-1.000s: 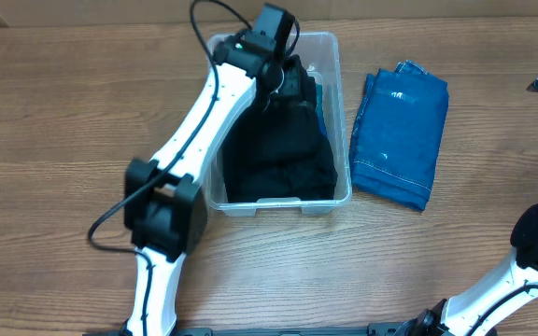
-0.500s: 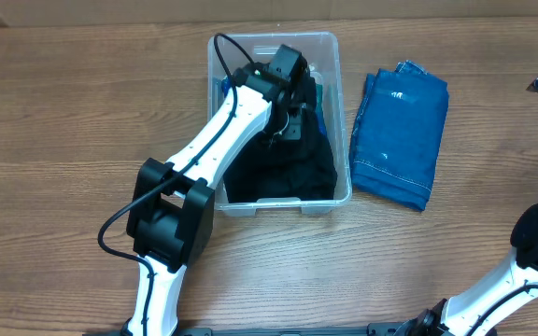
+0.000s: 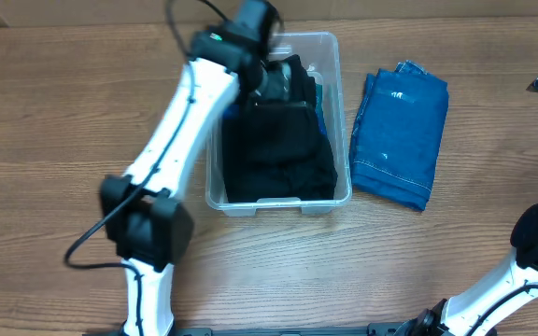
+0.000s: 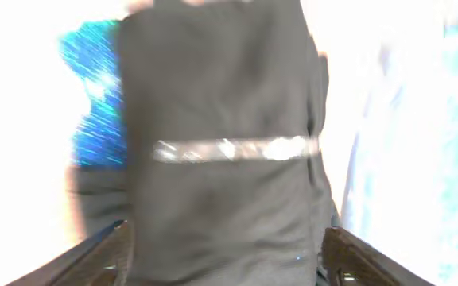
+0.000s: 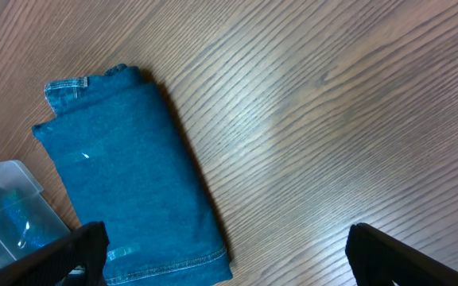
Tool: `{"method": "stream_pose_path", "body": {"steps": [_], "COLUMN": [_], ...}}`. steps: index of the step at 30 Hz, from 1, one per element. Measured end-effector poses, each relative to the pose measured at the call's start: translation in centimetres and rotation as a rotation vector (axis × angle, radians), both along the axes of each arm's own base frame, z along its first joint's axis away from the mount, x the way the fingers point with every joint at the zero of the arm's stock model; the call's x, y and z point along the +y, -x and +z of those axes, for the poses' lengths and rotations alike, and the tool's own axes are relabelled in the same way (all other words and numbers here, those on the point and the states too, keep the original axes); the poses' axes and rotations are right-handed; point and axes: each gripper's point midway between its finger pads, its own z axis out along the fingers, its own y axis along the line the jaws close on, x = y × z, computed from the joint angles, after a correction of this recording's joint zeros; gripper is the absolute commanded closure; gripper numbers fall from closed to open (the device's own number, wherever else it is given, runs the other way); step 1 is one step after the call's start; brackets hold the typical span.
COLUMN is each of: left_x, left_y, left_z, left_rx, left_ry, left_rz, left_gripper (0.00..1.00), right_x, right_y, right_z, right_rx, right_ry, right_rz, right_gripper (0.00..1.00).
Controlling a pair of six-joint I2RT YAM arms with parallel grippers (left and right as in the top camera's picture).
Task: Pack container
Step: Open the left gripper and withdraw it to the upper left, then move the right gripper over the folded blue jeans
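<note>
In container (image 3: 278, 206): press black cloth (image 3: 278, 159) flat.
Left gripper (image 4: 225, 232): jaws apart.
Right gripper (image 5: 225, 237): jaws apart; jeans (image 3: 400, 135) next.

Clear plastic container (image 3: 279, 203), rectangular, with rounded corners and a thick rim. Stands upright and open-topped on the wooden bench (image 3: 63, 112), a little left of centre in the overhead view, long sides running from near edge to far. Holds a black garment (image 3: 278, 154), folded and wrinkled, filling the inside almost from wall to wall. Shows a sliver of blue fabric (image 3: 320, 101) along the right wall toward the far end. Far-left corner hidden from overhead. Lies just beside folded blue jeans (image 3: 400, 131) on the right, apart from them. Appears in the right wrist view only as one rounded corner of the container (image 5: 6, 179) at the lower left, blue showing through the clear wall.
</note>
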Motion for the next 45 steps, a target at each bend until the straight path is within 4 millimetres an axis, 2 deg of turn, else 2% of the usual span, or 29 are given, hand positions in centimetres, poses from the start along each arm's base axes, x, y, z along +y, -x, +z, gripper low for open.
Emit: {"method": "stream_pose_path", "body": {"steps": [1, 3, 5, 8, 10, 13, 15, 21, 23, 31, 36, 45], "left_x": [0.9, 4.0, 7.2, 12.8, 15.5, 18.7, 19.9, 21.7, 21.7, 21.7, 21.7, 21.7], "left_y": [-0.3, -0.9, -1.0, -0.1, 0.3, 0.2, 0.2, 0.2, 0.2, 0.2, 0.3, 0.3], "left_z": [1.0, 3.0, 3.8, 3.1, 2.8, 2.8, 2.8, 2.8, 2.8, 2.8, 2.7, 2.7], "left_rx": [-0.021, -0.059, -0.058, 0.02, 0.052, 0.06, 0.061, 0.064, 0.064, 0.064, 0.064, 0.064], "left_ry": [0.004, -0.001, -0.024, -0.077, -0.094, -0.1, -0.102, -0.102, -0.102, -0.102, -0.102, -0.102], "left_rz": [0.018, 0.081, 0.146, 0.258, 0.313, 0.383, 0.409, 0.447, 0.449, 0.449, 0.449, 0.449], "left_gripper": [0.0, 0.0, 0.0, 0.0, 0.0, 0.0, 0.0, 0.0, 0.0, 0.0, 0.0, 0.0], "right_x": [0.0, -0.1, -0.2, -0.3, -0.3, -0.3, -0.3, -0.6, -0.8, 0.4, 1.9, 5.3], "right_y": [0.0, -0.1, -0.4, -0.6, -0.5, -0.5, -0.5, -0.9, -1.3, -1.4, -2.6, -4.9], "right_z": [0.0, 0.0, 0.1, 0.2, 0.2, 0.2, 0.2, 0.3, 0.5, 0.1, -2.0, -6.9], "right_rx": [-0.001, -0.003, -0.017, -0.024, -0.024, -0.023, -0.023, -0.039, -0.055, -0.061, -0.07, -0.119], "right_ry": [0.0, 0.002, 0.01, 0.015, 0.014, 0.015, 0.014, 0.024, 0.033, -0.023, -0.097, -0.199], "right_rz": [0.0, 0.0, 0.0, 0.0, 0.0, 0.0, -0.001, 0.0, 0.0, 0.031, 0.089, 0.326], "right_gripper": [0.0, 0.0, 0.0, 0.0, 0.0, 0.0, 0.0, 0.0, 0.0, 0.0, 0.0, 0.0]}}
